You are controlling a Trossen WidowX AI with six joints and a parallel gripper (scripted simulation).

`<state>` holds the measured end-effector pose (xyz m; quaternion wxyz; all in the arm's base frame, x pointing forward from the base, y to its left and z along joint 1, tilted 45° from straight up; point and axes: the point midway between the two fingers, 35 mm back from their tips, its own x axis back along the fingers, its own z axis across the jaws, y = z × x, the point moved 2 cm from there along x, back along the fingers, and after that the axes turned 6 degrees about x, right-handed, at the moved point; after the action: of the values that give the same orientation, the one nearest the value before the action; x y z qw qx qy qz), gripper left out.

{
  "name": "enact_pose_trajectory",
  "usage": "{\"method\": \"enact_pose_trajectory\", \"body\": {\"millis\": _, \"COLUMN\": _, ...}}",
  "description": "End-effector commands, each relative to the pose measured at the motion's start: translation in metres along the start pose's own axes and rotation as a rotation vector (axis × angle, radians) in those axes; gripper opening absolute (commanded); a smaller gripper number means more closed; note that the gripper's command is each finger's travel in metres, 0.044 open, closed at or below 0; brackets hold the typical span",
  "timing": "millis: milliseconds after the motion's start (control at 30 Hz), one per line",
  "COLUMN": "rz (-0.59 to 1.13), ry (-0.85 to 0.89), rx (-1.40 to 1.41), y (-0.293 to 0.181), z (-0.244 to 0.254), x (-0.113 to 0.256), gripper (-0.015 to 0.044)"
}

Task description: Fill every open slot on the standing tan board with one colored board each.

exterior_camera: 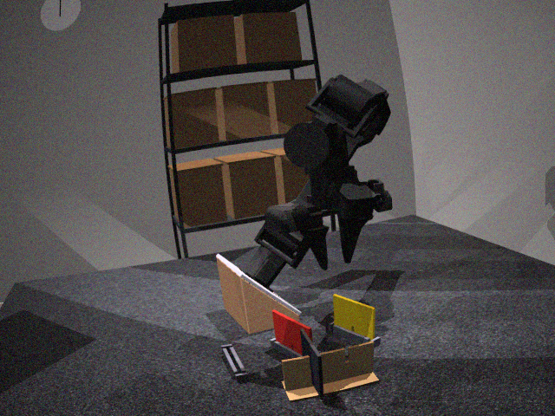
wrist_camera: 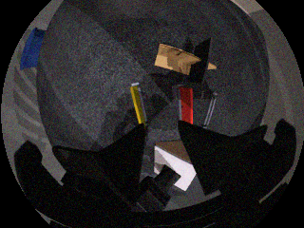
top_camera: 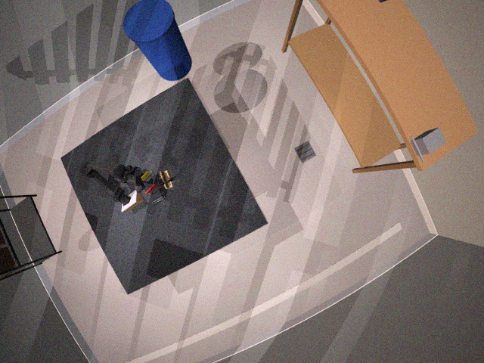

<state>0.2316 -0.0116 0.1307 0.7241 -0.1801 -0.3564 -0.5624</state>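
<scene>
In the exterior view I find the tan board [top_camera: 168,178] [exterior_camera: 335,367] [wrist_camera: 178,61] standing at lower centre, below my gripper [exterior_camera: 335,264] [wrist_camera: 161,125] and nearer the camera, well apart from it. The dark board [exterior_camera: 312,361] [wrist_camera: 201,61] crosses it upright; one slot, right of the dark board, is unfilled. The red board [top_camera: 150,189] [exterior_camera: 291,332] [wrist_camera: 186,105] and yellow board [top_camera: 146,175] [exterior_camera: 353,315] [wrist_camera: 138,104] stand in holders behind it. My gripper is partly open, nothing between its fingers, fingertips pointing down in mid-air above the yellow board. The arm [exterior_camera: 329,147] is bent, its upper joint at upper right of centre.
</scene>
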Motion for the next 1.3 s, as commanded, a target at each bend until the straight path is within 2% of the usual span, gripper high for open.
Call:
{"method": "enact_pose_trajectory", "body": {"millis": 0, "rz": 0.011, "ry": 0.012, "rx": 0.078, "y": -0.024, "z": 0.027, "x": -0.003, "gripper": 0.0184}}
{"method": "enact_pose_trajectory", "body": {"millis": 200, "rz": 0.011, "ry": 0.013, "rx": 0.118, "y": -0.034, "z": 0.038, "x": -0.007, "gripper": 0.0184}}
{"method": "enact_pose_trajectory", "body": {"millis": 333, "rz": 0.01, "ry": 0.013, "rx": 0.118, "y": -0.034, "z": 0.036, "x": -0.038, "gripper": 0.0184}}
{"method": "enact_pose_trajectory", "body": {"millis": 533, "rz": 0.01, "ry": 0.014, "rx": 0.119, "y": -0.033, "z": 0.036, "x": -0.054, "gripper": 0.0184}}
{"method": "enact_pose_trajectory", "body": {"millis": 1267, "rz": 0.009, "ry": 0.015, "rx": 0.119, "y": -0.033, "z": 0.037, "x": -0.086, "gripper": 0.0184}}
